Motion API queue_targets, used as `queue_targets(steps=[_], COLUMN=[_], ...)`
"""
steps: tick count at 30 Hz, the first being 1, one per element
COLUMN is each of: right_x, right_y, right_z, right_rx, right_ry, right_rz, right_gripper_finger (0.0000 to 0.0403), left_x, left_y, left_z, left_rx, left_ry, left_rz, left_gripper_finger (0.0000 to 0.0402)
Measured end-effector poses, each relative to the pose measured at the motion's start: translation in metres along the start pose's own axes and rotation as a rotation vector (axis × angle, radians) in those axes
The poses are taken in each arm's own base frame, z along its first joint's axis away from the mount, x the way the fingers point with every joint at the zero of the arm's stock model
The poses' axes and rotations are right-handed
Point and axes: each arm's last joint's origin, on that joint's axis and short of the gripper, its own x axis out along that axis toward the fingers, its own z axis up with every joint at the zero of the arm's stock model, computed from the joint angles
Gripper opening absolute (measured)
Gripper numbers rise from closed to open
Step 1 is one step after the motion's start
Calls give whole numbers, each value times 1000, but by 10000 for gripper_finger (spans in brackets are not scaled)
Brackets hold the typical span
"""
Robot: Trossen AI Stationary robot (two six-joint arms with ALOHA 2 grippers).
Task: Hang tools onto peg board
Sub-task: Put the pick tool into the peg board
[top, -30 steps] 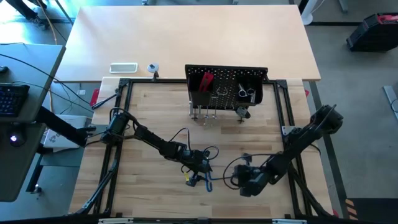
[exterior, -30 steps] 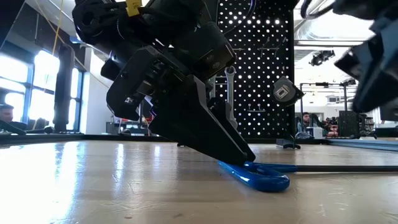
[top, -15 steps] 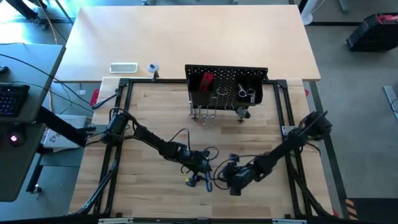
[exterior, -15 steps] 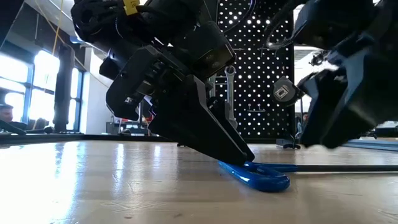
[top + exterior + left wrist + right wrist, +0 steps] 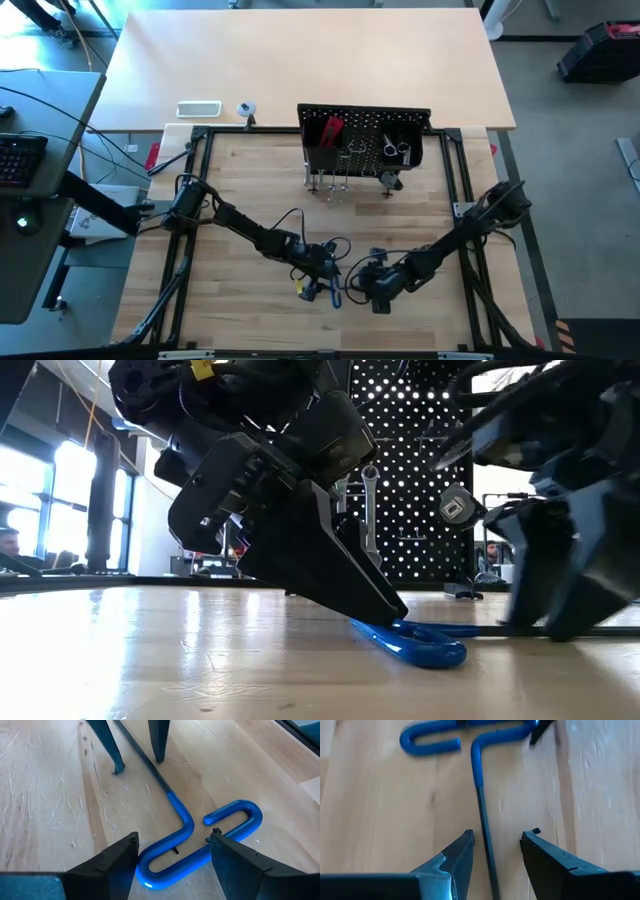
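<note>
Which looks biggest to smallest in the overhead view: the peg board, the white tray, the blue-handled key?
1. peg board, clearly the largest.
2. white tray.
3. blue-handled key, mostly hidden under the left tool and right tool, so its place behind the tray is uncertain.

We looked straight down on the whole table (image 5: 250,180) from above, and level across it from tabletop height. Both wrist cameras sat close over the same blue-handled key (image 5: 200,840), facing each other.
</note>
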Motion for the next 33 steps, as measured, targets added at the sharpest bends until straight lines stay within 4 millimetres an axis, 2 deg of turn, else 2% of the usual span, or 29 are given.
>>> queue_targets(steps=[6,13,16,22,33], right_x=[-5,-6,-6,-6,-11], right_y=[5,7,7,8,13], right_z=[-15,-20,-21,-22,-13], right_rx=[20,42,39,28,-3], right_ry=[105,142,154,186,190], right_rz=[-28,-24,-21,18,-11], right_gripper_finger=[160,152,121,16,3], left_x=[0,0,0,1,-3], left_y=[0,0,0,0,0], left_z=[0,0,0,0,4], left_rx=[-2,-3,-6,-10,-16], left_ry=[0,0,0,-6,-13], left_rz=[1,3,4,9,16], left_gripper_finger=[229,222,214,205,204])
